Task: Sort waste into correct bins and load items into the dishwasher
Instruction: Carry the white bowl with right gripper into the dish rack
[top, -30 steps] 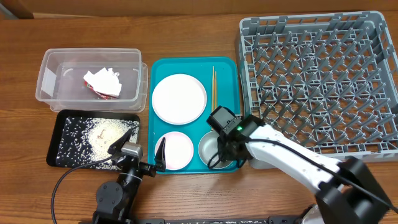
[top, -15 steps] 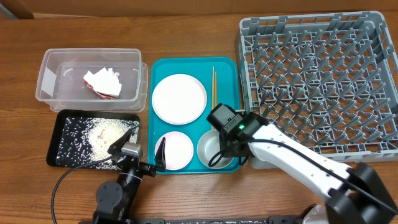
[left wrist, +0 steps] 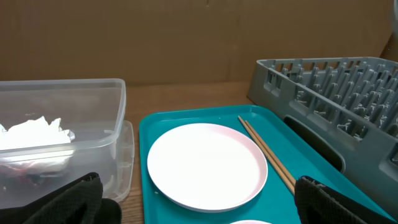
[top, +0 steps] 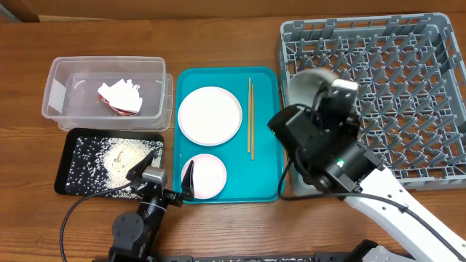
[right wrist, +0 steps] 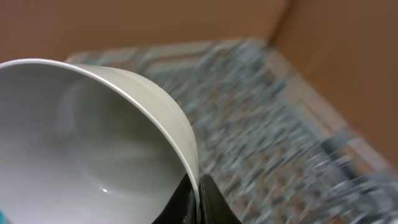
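My right gripper [right wrist: 198,198] is shut on the rim of the pale grey bowl [top: 304,89] and holds it lifted over the left edge of the grey dish rack [top: 408,94]; the bowl [right wrist: 81,143] fills its wrist view. My left gripper [left wrist: 199,205] is open and empty at the front of the teal tray [top: 266,160]. On that tray lie the pale round plate [top: 210,115], the small pink bowl [top: 205,176] and the chopsticks [top: 251,116]. The clear tub [top: 65,80] holds crumpled paper [top: 120,97]. The black tray [top: 80,145] holds rice grains [top: 120,156]. The white cup is out of view.
The rack's upright pegs [top: 378,80] stand across its whole base. The clear tub's wall [left wrist: 121,124] and the rack's side [left wrist: 323,99] flank the teal tray [left wrist: 205,118] in the left wrist view. Bare wooden table [top: 109,29] lies behind.
My right gripper has lifted the pale grey bowl off the teal tray and carried it up and right over the rack's left edge. The left arm has not moved.
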